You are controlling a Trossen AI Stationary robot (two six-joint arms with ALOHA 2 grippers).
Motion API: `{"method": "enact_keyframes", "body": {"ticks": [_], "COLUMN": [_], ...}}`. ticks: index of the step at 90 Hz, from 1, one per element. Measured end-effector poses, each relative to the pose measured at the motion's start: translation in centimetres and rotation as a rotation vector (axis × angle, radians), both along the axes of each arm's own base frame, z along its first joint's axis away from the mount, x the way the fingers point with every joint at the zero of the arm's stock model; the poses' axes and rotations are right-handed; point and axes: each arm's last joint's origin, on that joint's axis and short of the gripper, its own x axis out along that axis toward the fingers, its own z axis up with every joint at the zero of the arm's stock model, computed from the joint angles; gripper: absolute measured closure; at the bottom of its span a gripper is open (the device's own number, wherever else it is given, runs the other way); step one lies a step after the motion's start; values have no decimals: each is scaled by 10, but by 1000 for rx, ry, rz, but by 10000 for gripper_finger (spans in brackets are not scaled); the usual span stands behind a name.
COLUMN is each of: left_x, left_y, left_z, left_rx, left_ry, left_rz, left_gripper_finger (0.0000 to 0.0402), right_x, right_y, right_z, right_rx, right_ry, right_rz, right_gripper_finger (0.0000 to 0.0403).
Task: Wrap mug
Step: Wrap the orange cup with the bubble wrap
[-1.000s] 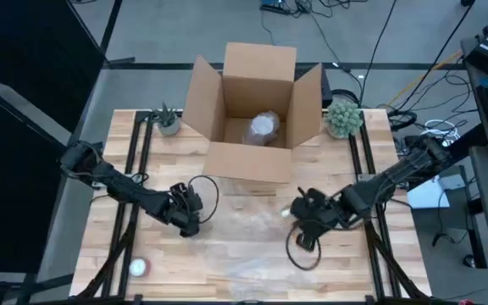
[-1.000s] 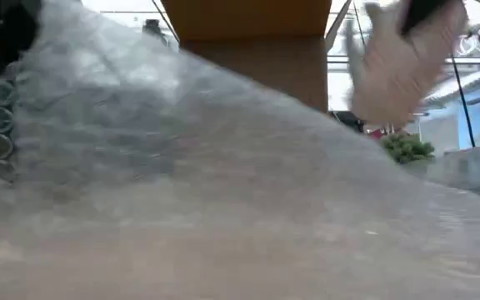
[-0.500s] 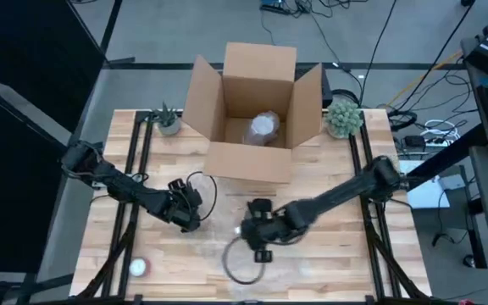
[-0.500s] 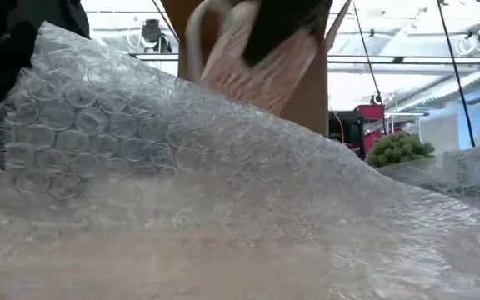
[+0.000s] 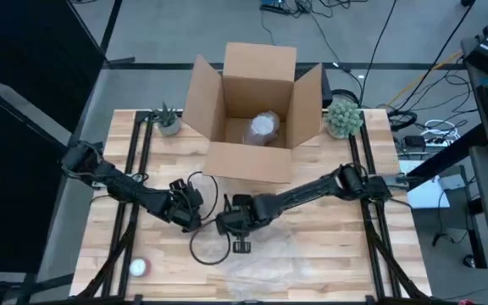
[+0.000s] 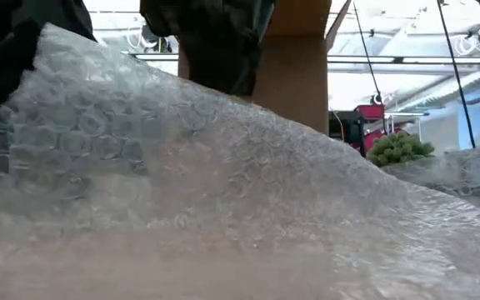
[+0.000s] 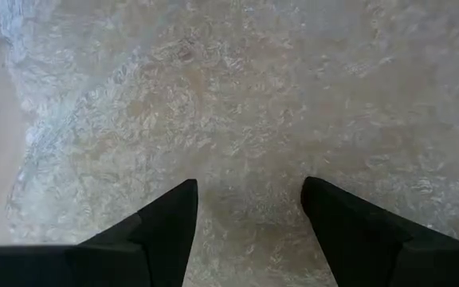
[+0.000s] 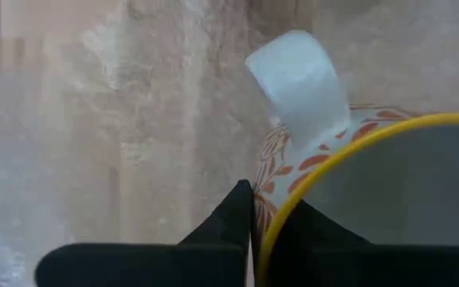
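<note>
A mug [image 8: 357, 183] with a yellow rim, an orange pattern and a white handle [image 8: 297, 84] is in my right gripper [image 8: 261, 203], which is shut on it. In the high view that gripper [image 5: 230, 225] is at the table's middle, over the clear bubble wrap [image 5: 261, 258]. The wrap [image 6: 223, 192] lies on the table and rises toward its left side. My left gripper [image 5: 189, 212] stands open just left of the right one, its fingers [image 7: 174, 219] over the wrap [image 7: 253, 96]. Whether they touch the wrap, I cannot tell. My right gripper holds the mug by its wall at the yellow rim [image 8: 292, 209], just below the handle. One finger [image 8: 233, 211] is outside the wall and the other inside the mug. The mug's mouth faces the wrist camera. Whether its base rests on the wrap is hidden.
An open cardboard box [image 5: 257, 110] stands at the table's far middle with a wrapped bundle [image 5: 263, 127] inside. Small plants [image 5: 168, 121] [image 5: 343, 117] flank it. A white round thing [image 5: 138, 268] lies near the front left corner. A black cable loop [image 5: 206, 247] hangs by the right gripper.
My right gripper has carried the mug from the table's right part toward its middle, across the bubble wrap, and now stands close beside the left gripper. In the low view the mug has passed from right to left and now lies behind the raised wrap.
</note>
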Motion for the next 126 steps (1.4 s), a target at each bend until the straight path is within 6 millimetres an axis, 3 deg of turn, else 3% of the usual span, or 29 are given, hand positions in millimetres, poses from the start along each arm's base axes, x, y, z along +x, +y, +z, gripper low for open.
{"method": "enact_keyframes", "body": {"ticks": [34, 51, 62, 73, 88, 100, 110, 126], "left_x": [0, 0, 0, 0, 0, 0, 0, 1], "left_y": [0, 0, 0, 0, 0, -1, -1, -1], "left_z": [0, 0, 0, 0, 0, 0, 0, 0], "left_rx": [-6, -7, -10, -12, -12, -16, -20, -29], "left_ry": [-1, 0, 4, 6, 6, 1, -2, -5], "left_rz": [1, 0, 0, 0, -1, 0, 3, 3], "left_gripper_finger": [176, 176, 175, 175, 175, 175, 175, 175], "right_x": [-3, -22, -47, -71, -94, -104, -122, -156], "right_y": [0, 2, 33, 76, 125, 131, 129, 144], "right_z": [15, 64, 81, 67, 18, -21, -47, -64], "right_rx": [13, 108, 144, 114, 97, 87, 47, 8], "right_ry": [-30, -27, 7, 63, 98, 63, 149, 260], "right_rz": [10, -47, -34, -8, -14, -130, -201, -168], "right_gripper_finger": [251, 206, 194, 193, 201, 208, 214, 222]}}
